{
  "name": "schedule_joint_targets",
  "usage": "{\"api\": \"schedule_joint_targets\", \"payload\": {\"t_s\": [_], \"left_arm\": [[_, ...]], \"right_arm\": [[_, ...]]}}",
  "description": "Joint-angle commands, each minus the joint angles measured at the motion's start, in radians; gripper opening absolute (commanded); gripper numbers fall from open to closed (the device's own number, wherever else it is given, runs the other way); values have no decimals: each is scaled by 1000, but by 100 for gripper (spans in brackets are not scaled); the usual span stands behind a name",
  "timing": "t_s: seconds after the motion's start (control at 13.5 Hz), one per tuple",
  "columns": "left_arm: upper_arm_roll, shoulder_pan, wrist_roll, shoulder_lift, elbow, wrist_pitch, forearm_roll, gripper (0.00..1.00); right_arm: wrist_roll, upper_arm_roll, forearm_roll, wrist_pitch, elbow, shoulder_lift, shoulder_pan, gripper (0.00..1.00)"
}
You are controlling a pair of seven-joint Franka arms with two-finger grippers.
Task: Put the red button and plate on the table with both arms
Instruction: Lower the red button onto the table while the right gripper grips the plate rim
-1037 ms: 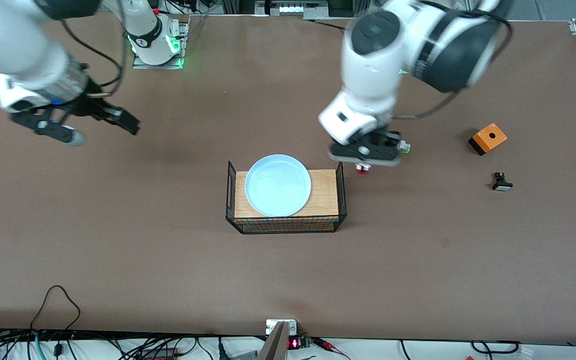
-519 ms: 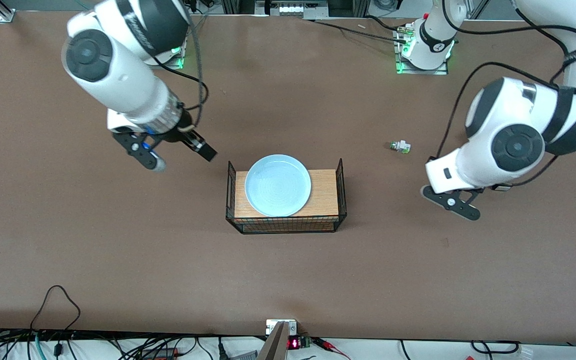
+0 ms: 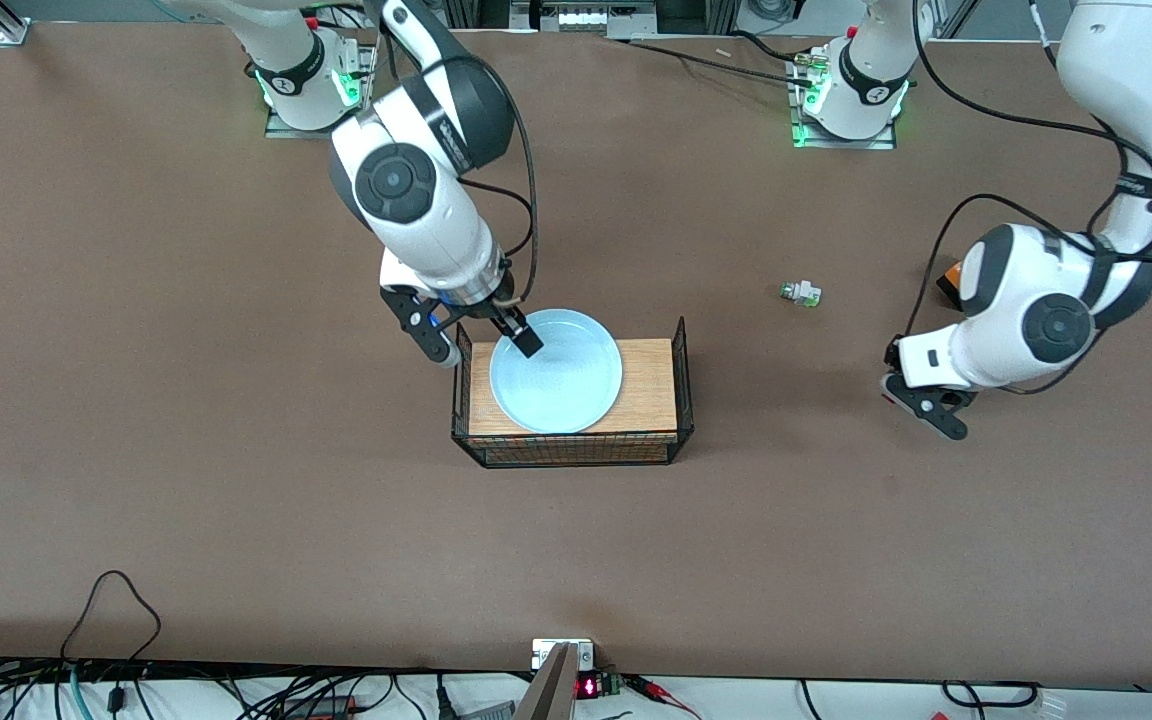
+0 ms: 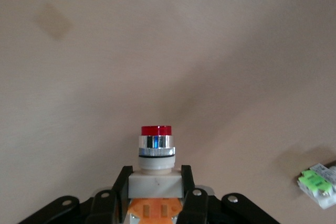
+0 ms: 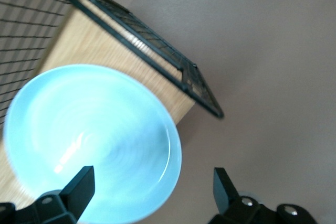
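Note:
The pale blue plate (image 3: 561, 375) lies on a wood-topped black wire rack (image 3: 651, 385) at mid table. My right gripper (image 3: 484, 340) is open above the plate's rim, at the rack's end toward the right arm. In the right wrist view one finger is over the plate (image 5: 100, 140) and the other is outside the rim; the gripper (image 5: 152, 182) holds nothing. My left gripper (image 3: 924, 405) is low over the table (image 3: 236, 500) toward the left arm's end. In the left wrist view it (image 4: 156, 179) is shut on the white body of the red button (image 4: 156, 148).
A green-tipped white part (image 3: 801, 293) lies on the table between the rack and the left arm, also in the left wrist view (image 4: 316, 184). An orange box (image 3: 949, 275) shows partly past the left arm. Cables and electronics line the table's near edge.
My right arm swung from the right arm's end of the table to over the plate's rim. My left arm carried the red button from beside the rack toward the left arm's end.

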Motion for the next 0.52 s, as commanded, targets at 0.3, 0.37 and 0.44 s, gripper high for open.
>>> {"api": "schedule_joint_targets", "payload": {"t_s": [0.3,0.37,0.44], "left_arm": [[-10,47,13,-10,-136,225,12,80],[-12,51,14,-13,-134,221,12,100],[-13,52,5,-21,-131,218,12,100]], "right_arm": [[15,-10,-8,23,33,78,1,96],[15,-10,-8,22,32,79,-2,69],[17,-10,-8,22,32,79,0,44]]}}
